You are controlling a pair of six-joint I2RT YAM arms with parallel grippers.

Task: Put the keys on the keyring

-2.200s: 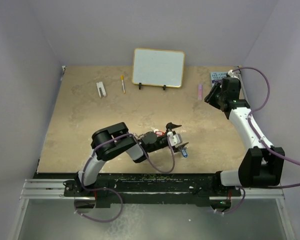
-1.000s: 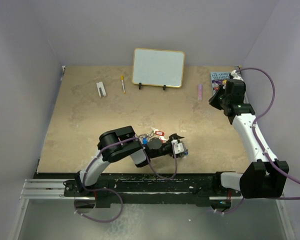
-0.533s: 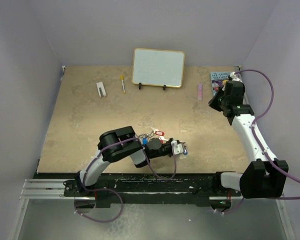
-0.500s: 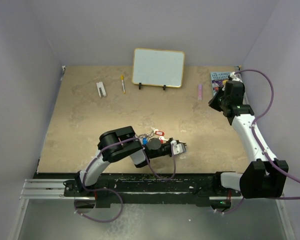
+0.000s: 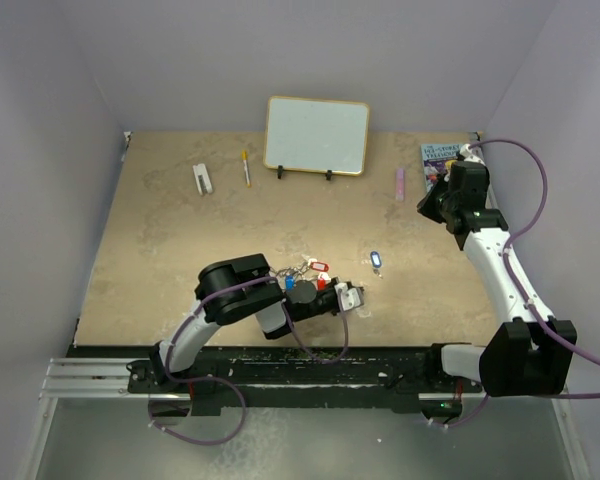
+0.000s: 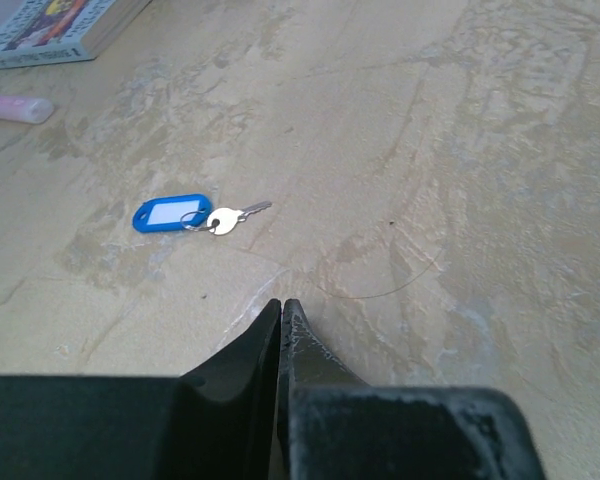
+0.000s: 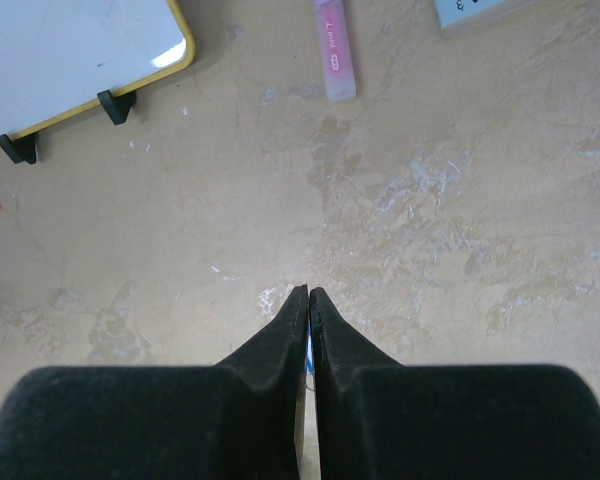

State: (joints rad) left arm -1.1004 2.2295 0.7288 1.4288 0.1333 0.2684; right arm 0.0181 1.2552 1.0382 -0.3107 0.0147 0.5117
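The left claw [image 6: 282,306] is pinched fully together and grips nothing, its tips near a blue-tagged key [image 6: 175,213] lying loose on the surface [image 6: 460,150]. The right claw [image 7: 308,294] is likewise pressed together and empty. A bunch of tagged keys [image 5: 305,272] lies near the left claw.

You're looking at a robot lab test cell, not anybody's home or office: plain lavender walls [image 5: 280,50] box in a tan stone-look table [image 5: 180,230] on three sides. The left arm [image 5: 235,290] and right arm [image 5: 495,260] sit mounted by an aluminium rail [image 5: 90,378] at the near edge, purple cables [image 5: 528,170] looping off them. Only odds and ends lie along the back: a small whiteboard [image 5: 317,135], a pink marker [image 5: 401,183], a book [image 5: 435,153].
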